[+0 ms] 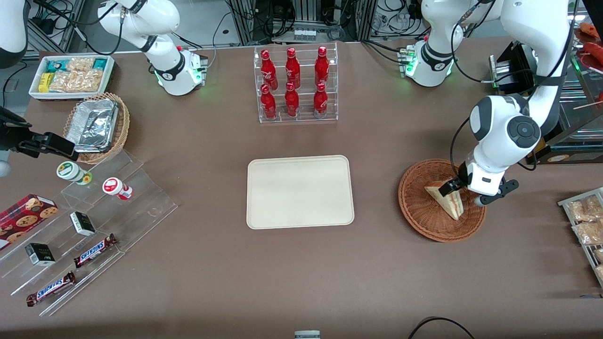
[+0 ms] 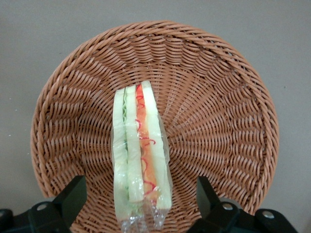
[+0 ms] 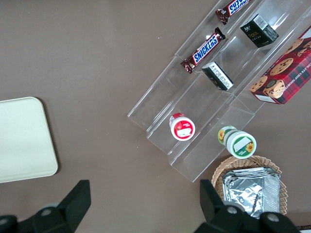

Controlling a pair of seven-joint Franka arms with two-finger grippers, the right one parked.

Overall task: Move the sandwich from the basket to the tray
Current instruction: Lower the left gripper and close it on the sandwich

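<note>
Fingers [image 2: 75, 196] of the working arm's gripper [image 2: 138, 204] are spread wide, one on each side of the sandwich [image 2: 140, 160], with clear gaps and no contact yet. Nothing of the task is done, by my reading: the grasp, the lift, the carry and the set-down all remain.

Largest of the task's things, the tray [image 1: 300, 191] lies bare on the brown surface [image 1: 301, 278], well apart from the fingers toward the parked arm's end. Next, the basket [image 1: 441, 200] sits directly beneath them. Smallest, the sandwich stands on edge in the basket between the fingers, wrapped in clear film, its red and green filling showing.

Readable writing is far from the fingers, at the parked arm's end: two bars marked "SNICKERS" [image 1: 95, 250] on a clear stepped stand [image 1: 141, 207]. The red bottles [image 1: 293, 82] in the acrylic rack carry white script too small to read.
</note>
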